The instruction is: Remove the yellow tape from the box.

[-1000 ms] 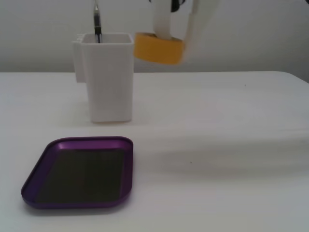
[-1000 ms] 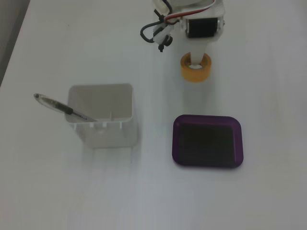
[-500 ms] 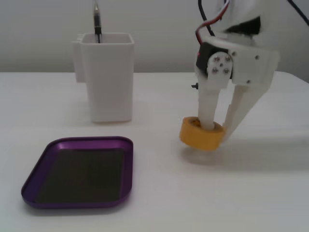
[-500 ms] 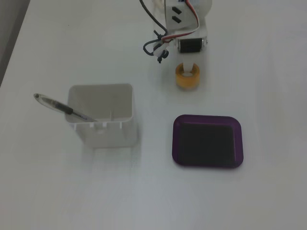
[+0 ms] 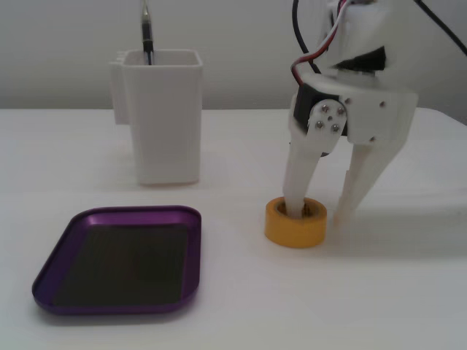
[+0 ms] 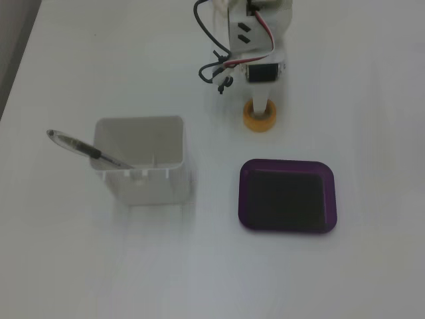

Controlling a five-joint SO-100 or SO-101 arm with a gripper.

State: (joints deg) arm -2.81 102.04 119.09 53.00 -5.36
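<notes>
The yellow tape [image 5: 294,230] lies flat on the white table, to the right of the purple box [image 5: 131,213] and outside it. The box is empty. My gripper [image 5: 319,215] points down over the tape with its jaws apart. One finger [image 5: 299,182] reaches into the roll's hole, and the other [image 5: 357,182] stands just outside the roll on the right. In the fixed view from above, the tape [image 6: 259,122] lies just beyond the box [image 6: 287,162], with my gripper [image 6: 260,109] over it.
A tall white square container [image 5: 168,124] with a pen [image 5: 147,33] in it stands behind the box. From above, the container [image 6: 153,183] is to the box's left. The arm's cables [image 6: 212,66] hang by the wrist.
</notes>
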